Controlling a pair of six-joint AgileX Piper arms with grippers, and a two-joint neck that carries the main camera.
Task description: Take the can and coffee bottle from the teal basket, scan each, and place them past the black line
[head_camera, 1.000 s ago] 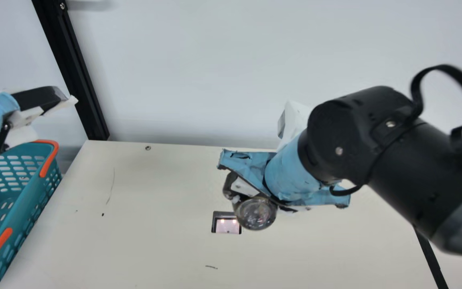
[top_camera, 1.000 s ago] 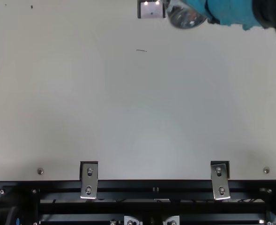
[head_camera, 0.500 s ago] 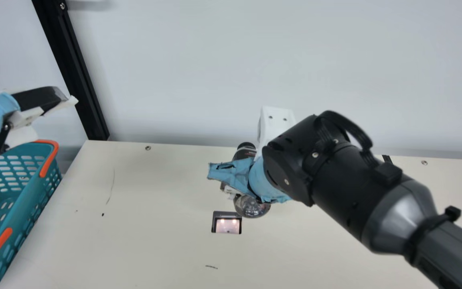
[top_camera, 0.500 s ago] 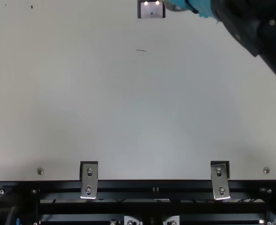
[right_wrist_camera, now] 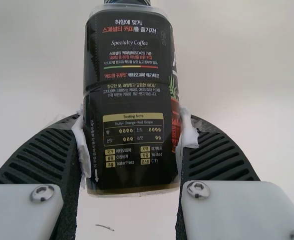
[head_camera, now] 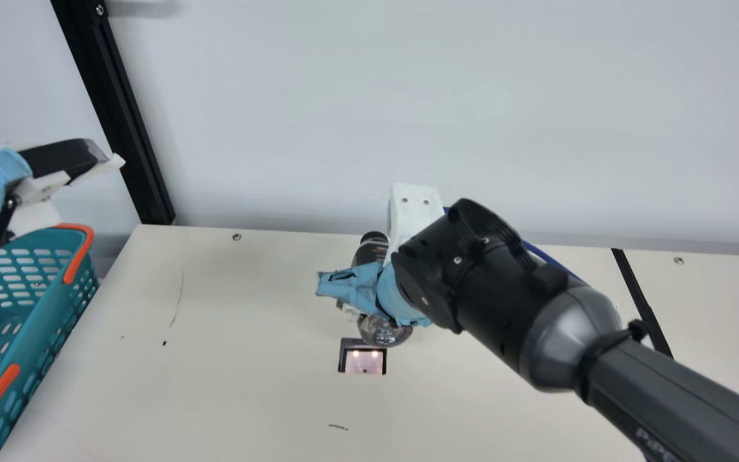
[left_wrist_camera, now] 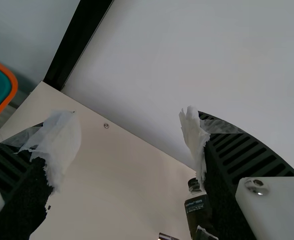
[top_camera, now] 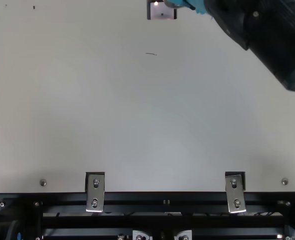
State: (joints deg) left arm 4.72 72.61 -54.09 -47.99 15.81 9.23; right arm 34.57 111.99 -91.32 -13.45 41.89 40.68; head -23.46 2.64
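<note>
My right arm slants in from the main view's right edge, and its gripper [head_camera: 360, 289] pinches the coffee bottle [head_camera: 369, 251] between both fingers, around the base half. The cap points away from the neck camera, the clear base towards it, near the scanner [head_camera: 364, 361]. The black line [head_camera: 642, 301] lies well to the right of those jaws. I have my left gripper [head_camera: 39, 187] raised by the basket [head_camera: 55, 276], jaws spread wide.

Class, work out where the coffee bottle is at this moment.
In the main view, the coffee bottle is right of the teal basket, held in the right end effector just beyond the scanner window.
</note>
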